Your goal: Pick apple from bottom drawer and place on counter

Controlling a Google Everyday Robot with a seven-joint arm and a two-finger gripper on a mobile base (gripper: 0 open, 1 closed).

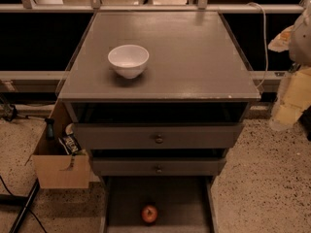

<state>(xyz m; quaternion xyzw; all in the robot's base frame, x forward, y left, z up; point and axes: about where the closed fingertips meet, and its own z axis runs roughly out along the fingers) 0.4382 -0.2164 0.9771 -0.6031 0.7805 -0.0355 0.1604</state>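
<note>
"Gripper [287,103], position and state?"

"Entry 1: at the right edge of the view, beside the counter [194,57] and well apart from the apple [149,213]. Open or closed: open."

"Apple?"

"Entry 2: one, red, lying loose on the floor of the bottom drawer [184,203]. That drawer is pulled out, and the apple sits toward its near end."

"Hazards?"

"Entry 3: the upper drawers [158,136] stand partly out above it, so a steep reach would likely knock the arm against their fronts. Entry 4: a glancing touch could roll the apple back beneath them. Entry 5: a white bowl [128,60] sits on the counter, left of centre, and a careless set-down might strike it. Entry 6: a cardboard box [60,166] hangs at the cabinet's left, probably off the route."
</note>
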